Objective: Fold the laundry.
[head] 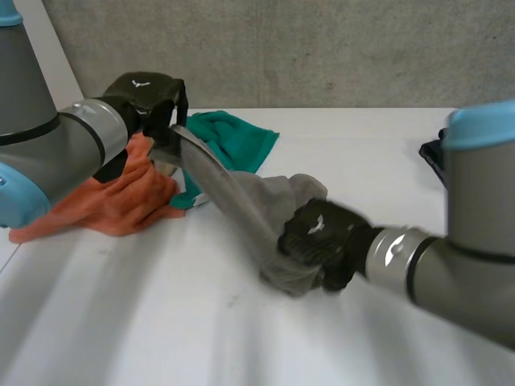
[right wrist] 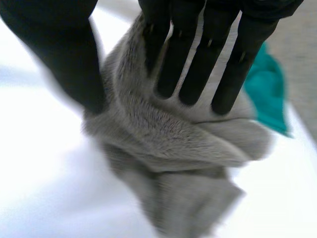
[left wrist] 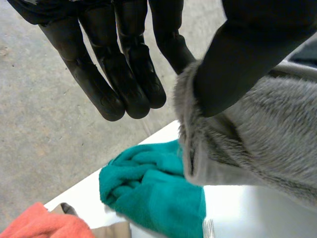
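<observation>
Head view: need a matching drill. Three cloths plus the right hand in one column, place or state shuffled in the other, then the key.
Column one
1. grey cloth
2. teal cloth
3. orange cloth
4. right hand

Column two
A. lies on the table partly under the left arm
B. stretched from the raised left hand down to the other hand
C. partly open over a bunched end of cloth, low at the table
D. crumpled on the table behind the stretched cloth, towards the far edge

Pairs: 1-B, 2-D, 3-A, 4-C

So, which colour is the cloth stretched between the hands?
The cloth is plain grey; clearest in right wrist view.
</observation>
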Controlling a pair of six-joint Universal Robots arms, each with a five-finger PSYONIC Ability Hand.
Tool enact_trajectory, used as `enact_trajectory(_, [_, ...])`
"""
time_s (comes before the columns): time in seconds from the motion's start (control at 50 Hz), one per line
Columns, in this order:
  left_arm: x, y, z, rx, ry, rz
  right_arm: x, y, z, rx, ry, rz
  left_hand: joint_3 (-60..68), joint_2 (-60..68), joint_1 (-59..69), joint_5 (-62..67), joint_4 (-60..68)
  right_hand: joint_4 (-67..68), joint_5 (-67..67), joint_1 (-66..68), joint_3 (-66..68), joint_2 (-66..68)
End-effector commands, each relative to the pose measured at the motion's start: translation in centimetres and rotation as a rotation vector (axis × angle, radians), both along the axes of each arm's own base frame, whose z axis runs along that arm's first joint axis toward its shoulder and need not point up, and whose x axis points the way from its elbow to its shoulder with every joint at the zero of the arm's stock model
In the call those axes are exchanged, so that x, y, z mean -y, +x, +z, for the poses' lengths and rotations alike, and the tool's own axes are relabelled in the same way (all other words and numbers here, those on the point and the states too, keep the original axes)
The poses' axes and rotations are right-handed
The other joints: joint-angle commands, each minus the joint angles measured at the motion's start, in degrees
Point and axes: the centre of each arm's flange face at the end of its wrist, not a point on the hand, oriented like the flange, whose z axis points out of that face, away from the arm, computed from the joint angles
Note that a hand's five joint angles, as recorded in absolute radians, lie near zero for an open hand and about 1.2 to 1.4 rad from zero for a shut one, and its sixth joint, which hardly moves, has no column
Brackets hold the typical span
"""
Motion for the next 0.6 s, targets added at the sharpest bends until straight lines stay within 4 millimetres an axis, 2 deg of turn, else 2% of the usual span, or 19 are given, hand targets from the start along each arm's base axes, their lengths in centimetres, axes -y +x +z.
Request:
enact_trajectory(0.02, [-1.4, -0.2, -1.2, 0.095, 0.041, 0.000, 2.2, 1.4, 0.2, 0.134, -0.005, -0.171, 12.32, 11.68, 13.52, 13.35, 11.70, -26.97, -26.11, -27.45, -26.55, -24.40])
enact_trajectory(0.08, [-2.1, 0.1, -0.9, 0.107, 0.037, 0.010, 4.8, 0.5, 2.7, 0.279, 0.016, -0.315, 12.32, 11.68, 13.52, 13.35, 11.70, -26.13, -25.27, -26.61, -25.71, -23.56])
enact_trajectory(0.12, [-2.7, 0.4, 0.1, 0.102, 0.007, 0.011, 6.1, -0.3, 4.5, 0.357, 0.019, -0.368, 12.32, 11.68, 13.52, 13.35, 11.70, -24.62, -23.76, -25.10, -24.20, -22.05])
enact_trajectory(0.18, [-3.4, 0.6, 1.4, 0.088, -0.033, 0.006, 6.9, -1.0, 4.9, 0.349, 0.024, -0.375, 12.32, 11.68, 13.52, 13.35, 11.70, -23.94, -23.08, -24.42, -23.52, -21.37])
enact_trajectory(0.22, [-4.2, 0.8, 2.5, 0.078, -0.065, -0.006, 7.5, -1.2, 4.0, 0.298, 0.042, -0.340, 12.32, 11.68, 13.52, 13.35, 11.70, -21.77, -20.91, -22.25, -21.35, -19.19])
enact_trajectory(0.28, [-5.2, 0.8, 3.4, 0.069, -0.090, -0.029, 7.8, -0.5, 2.7, 0.220, 0.013, -0.214, 12.32, 11.68, 13.52, 13.35, 11.70, -18.73, -17.87, -19.21, -18.31, -16.16])
enact_trajectory(0.38, [-6.3, 0.6, 3.8, 0.070, -0.099, -0.051, 8.8, 0.9, 0.7, 0.100, -0.116, -0.033, 12.32, 11.68, 13.52, 13.35, 11.70, -16.54, -15.68, -17.02, -16.12, -13.97])
enact_trajectory(0.5, [-6.4, 0.8, 3.3, 0.089, -0.094, -0.044, 9.3, 2.0, -2.9, -0.035, -0.092, 0.042, 12.32, 11.68, 13.52, 13.35, 11.70, -12.85, -11.99, -13.33, -12.43, -10.28])
enact_trajectory(0.6, [-5.6, 1.1, 2.7, 0.105, -0.080, -0.025, 10.2, 2.1, -5.3, -0.067, -0.059, 0.038, 12.32, 11.68, 13.52, 13.35, 11.70, 4.45, 5.31, 3.97, 4.87, 7.02])
